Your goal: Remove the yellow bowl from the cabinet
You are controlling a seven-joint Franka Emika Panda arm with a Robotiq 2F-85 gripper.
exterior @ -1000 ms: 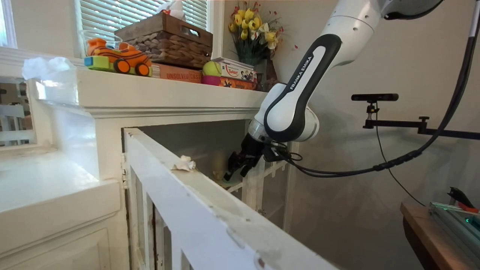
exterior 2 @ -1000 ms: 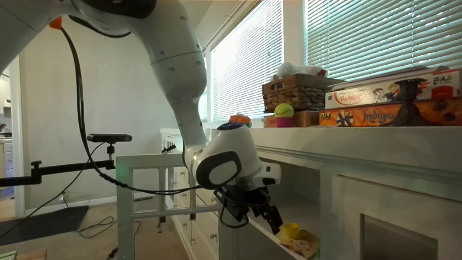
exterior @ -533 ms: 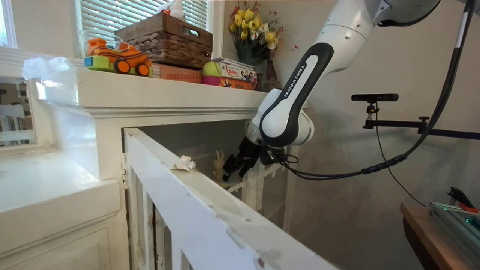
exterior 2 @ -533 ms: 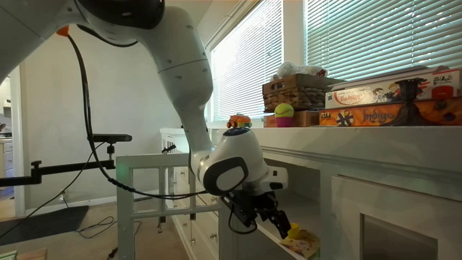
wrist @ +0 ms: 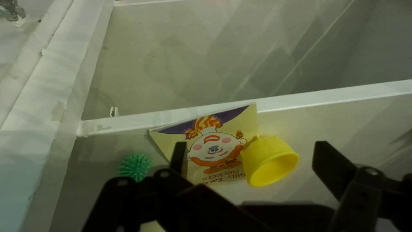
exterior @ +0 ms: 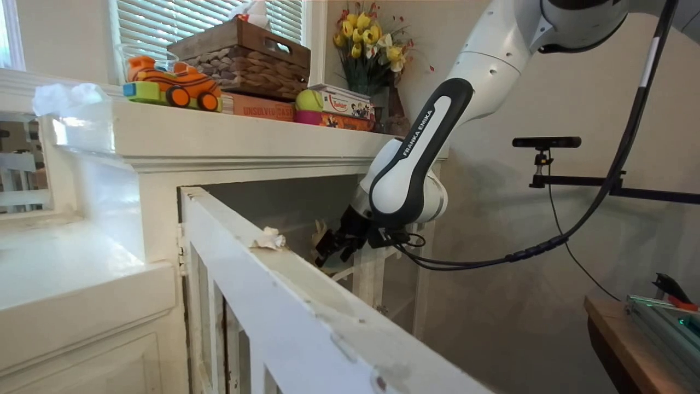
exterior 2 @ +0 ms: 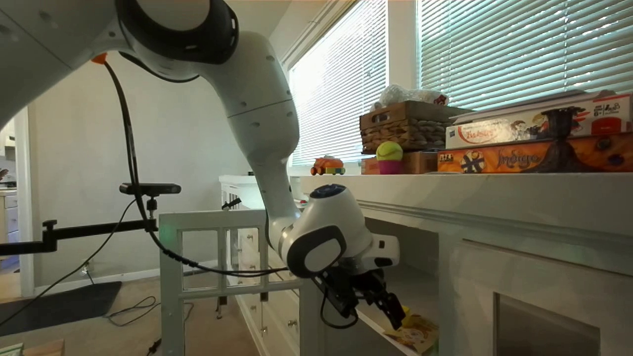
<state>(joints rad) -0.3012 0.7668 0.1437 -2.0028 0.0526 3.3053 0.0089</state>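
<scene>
The yellow bowl (wrist: 268,161) rests on a shelf inside the white cabinet (exterior 2: 494,207), its mouth turned toward the wrist camera, and overlaps the edge of a sticker booklet. My gripper (wrist: 251,145) is open. In the wrist view the bowl appears between the two spread fingers, apart from both. In an exterior view the dark gripper (exterior: 332,259) reaches into the cabinet opening above the shelf, and the bowl is out of sight there. Only a sliver of the bowl (exterior 2: 406,311) shows past a finger in an exterior view.
The sticker booklet (wrist: 212,151) and a green spiky ball (wrist: 135,167) lie on the shelf. A pale rabbit-like figure (exterior: 317,235) stands near the gripper. The cabinet door (exterior: 328,306) is swung out. Beyond the shelf's white edge (wrist: 322,98) lies a lower level.
The arm has moved farther into the cabinet and slightly downward. In an exterior view a finger now covers most of the bowl, which was visible before. The gripper has stayed open.
</scene>
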